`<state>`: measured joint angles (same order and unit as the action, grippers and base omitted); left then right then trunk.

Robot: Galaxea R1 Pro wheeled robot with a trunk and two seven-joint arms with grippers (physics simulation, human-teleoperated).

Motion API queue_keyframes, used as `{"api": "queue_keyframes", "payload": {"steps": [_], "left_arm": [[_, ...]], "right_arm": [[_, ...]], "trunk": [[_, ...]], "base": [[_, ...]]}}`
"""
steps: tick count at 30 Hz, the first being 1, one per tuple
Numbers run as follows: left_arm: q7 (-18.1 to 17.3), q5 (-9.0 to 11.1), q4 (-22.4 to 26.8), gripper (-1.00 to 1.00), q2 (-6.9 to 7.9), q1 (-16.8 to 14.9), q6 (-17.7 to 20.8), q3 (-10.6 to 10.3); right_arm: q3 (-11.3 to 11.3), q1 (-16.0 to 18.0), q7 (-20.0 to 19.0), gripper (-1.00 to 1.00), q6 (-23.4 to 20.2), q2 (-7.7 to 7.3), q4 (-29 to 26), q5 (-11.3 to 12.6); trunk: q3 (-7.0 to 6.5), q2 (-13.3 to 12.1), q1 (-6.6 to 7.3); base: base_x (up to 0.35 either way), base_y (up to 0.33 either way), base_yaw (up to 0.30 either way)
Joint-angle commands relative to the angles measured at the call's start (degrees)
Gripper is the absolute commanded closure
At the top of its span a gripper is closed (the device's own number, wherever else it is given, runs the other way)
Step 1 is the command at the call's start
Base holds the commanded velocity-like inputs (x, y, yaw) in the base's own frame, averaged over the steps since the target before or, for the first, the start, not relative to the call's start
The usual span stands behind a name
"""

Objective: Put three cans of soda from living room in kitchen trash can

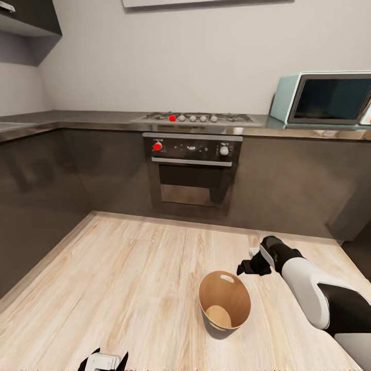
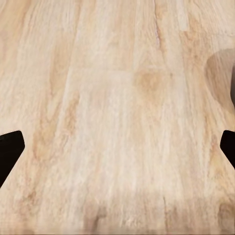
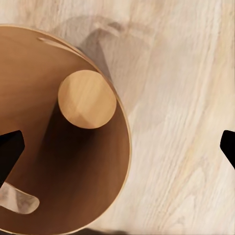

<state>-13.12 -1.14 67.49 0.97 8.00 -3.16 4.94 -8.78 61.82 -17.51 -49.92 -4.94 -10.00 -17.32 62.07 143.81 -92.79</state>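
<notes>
The kitchen (image 1: 185, 103) has dark grey cabinets along two walls, a pale wood floor (image 1: 129, 278) and a grey surface (image 1: 77, 119) running above the cabinets. A built-in oven (image 1: 191, 172) sits at the centre of the far run, with a gas hob (image 1: 198, 118) directly above it. A microwave (image 1: 324, 98) stands on the surface to the right of the hob.

The tash can (image 1: 224, 308) stands upright on the floor in front of the oven, well apart from the cabinets. Its orange-brown interior and round base are exposed, and no can is visible inside it.

The right gripper (image 1: 247, 268) is held above the floor, just beside the far right edge of the bin rim. In the right wrist view the fingers (image 3: 11, 152) are spread wide apart with nothing between them, and the tash can (image 3: 73, 171) lies partly below them.

The left gripper (image 1: 103, 362) is at the bottom edge of the head view, well above the floor. In the left wrist view its fingers (image 2: 10, 152) are likewise spread wide, released, over bare floor boards (image 2: 117, 117).
</notes>
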Motion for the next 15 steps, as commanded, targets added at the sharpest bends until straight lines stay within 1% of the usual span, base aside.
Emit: {"api": "queue_keyframes", "payload": {"steps": [1, 15], "left_arm": [[0.0, 0.0, 0.0, -1.00, 0.00, 0.0, 0.0, 0.0], [0.0, 0.0, 0.0, -1.00, 0.00, 0.0, 0.0, 0.0]], "right_arm": [[0.0, 0.0, 0.0, -1.00, 0.0, 0.00, 0.0, 0.0], [0.0, -0.4, 0.0, -1.00, 0.0, -0.14, -0.2, -0.2]], "trunk": [[0.23, 0.0, -0.02], [3.33, 0.2, -0.38]], "base": [[0.000, 0.000, 0.000], [0.000, 0.000, 0.000]]}}
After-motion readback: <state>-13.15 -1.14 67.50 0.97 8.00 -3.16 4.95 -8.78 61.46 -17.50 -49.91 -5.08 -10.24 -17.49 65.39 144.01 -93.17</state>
